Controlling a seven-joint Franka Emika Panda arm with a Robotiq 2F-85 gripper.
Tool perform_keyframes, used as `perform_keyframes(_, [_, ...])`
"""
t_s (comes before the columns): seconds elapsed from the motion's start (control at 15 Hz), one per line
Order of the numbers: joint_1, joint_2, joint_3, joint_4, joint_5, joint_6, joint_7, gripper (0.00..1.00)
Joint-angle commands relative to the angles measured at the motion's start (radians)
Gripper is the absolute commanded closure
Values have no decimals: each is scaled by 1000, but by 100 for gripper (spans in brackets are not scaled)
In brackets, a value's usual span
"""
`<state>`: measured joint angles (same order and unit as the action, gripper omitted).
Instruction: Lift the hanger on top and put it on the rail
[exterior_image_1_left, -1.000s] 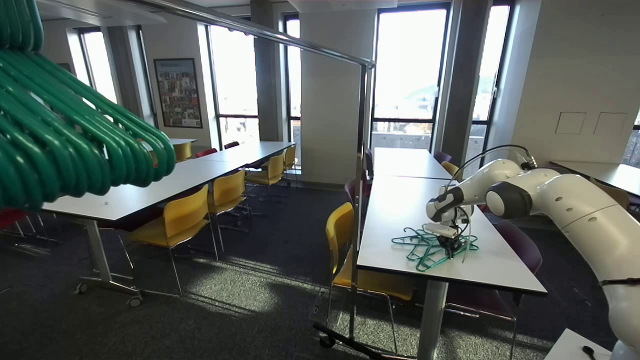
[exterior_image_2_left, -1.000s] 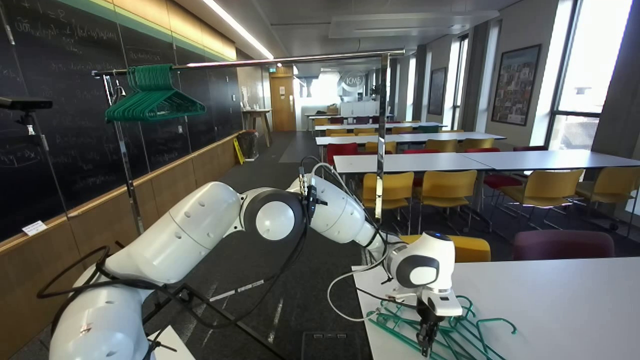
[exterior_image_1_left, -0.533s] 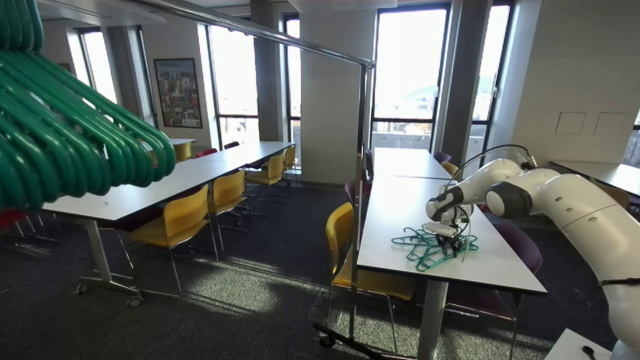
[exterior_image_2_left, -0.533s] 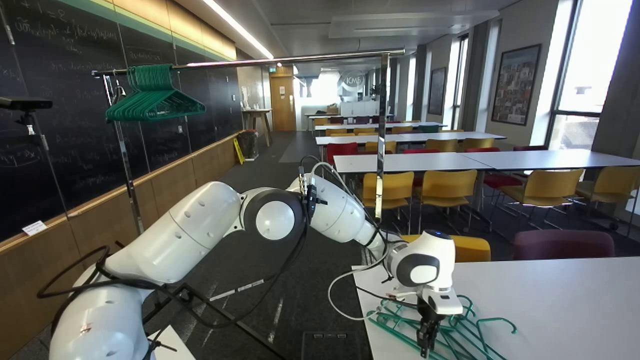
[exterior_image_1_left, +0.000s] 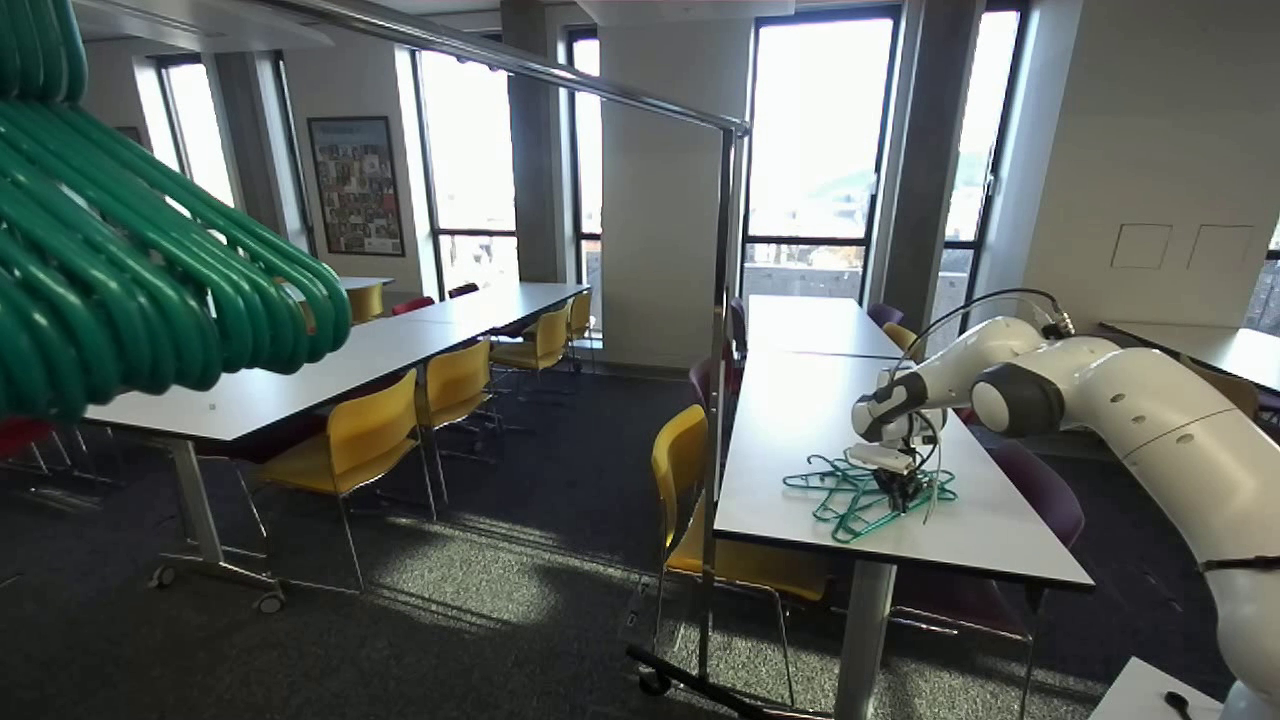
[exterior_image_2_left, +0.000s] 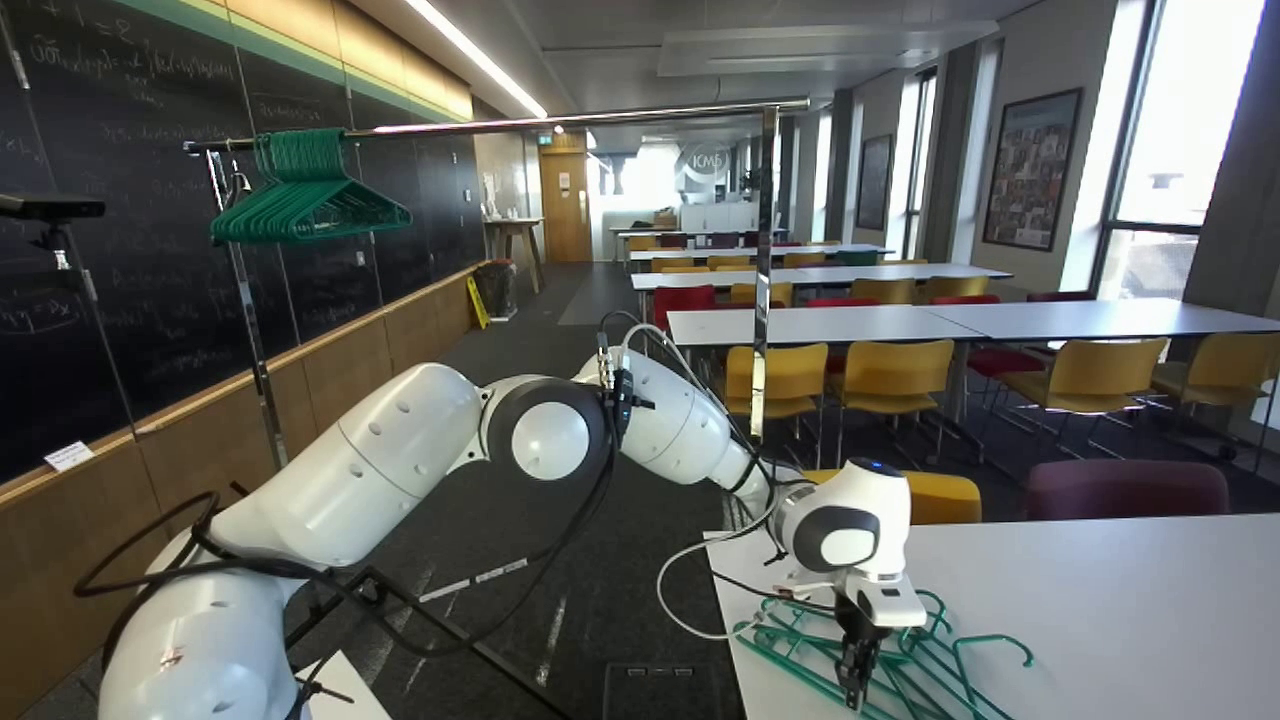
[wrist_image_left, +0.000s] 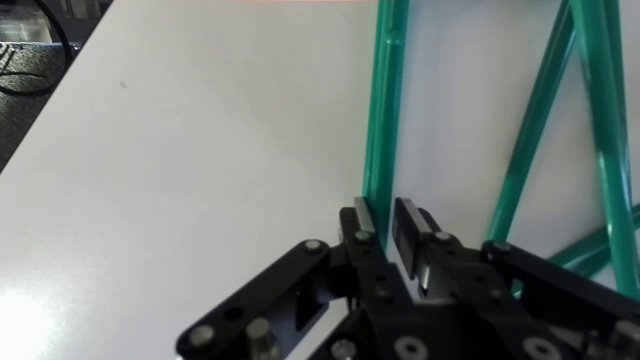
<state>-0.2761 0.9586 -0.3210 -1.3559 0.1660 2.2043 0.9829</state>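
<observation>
Several thin green hangers (exterior_image_1_left: 868, 528) lie overlapping on the white table; which one is on top I cannot tell for sure. In the wrist view a straight bar of a hanger (wrist_image_left: 385, 125) runs down between the fingertips of my gripper (wrist_image_left: 380, 202). The jaws stand a narrow gap apart. White tabletop shows between the bar and the right-hand pad (wrist_image_left: 412, 217), while the bar lies close along the left-hand one. In both exterior views the gripper (exterior_image_2_left: 853, 690) points down among the hangers. The silver rail (exterior_image_2_left: 600, 119) runs high above, away from the gripper.
A bunch of green hangers (exterior_image_2_left: 310, 215) hangs at one end of the rail. The rack's upright pole (exterior_image_1_left: 722, 300) stands beside the table's edge, near a yellow chair (exterior_image_1_left: 680, 470). Other hanger bars (wrist_image_left: 532, 125) cross to the right of the gripper. Loose cables (exterior_image_2_left: 665, 590) hang along the arm.
The fingers spread apart half a second ago and have since drawn closer together. The arm stays almost in place, and the hangers look unmoved.
</observation>
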Motion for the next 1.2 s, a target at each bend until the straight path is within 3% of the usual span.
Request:
perform_keyframes(0.0, [-6, -13, 1, 17, -22, -36, -11, 100])
perform_keyframes(0.6, [13, -83, 0, -61, -27, 29, -36, 98])
perform_keyframes(1.13, [30, -216, 29, -175, -15, 87, -162, 98])
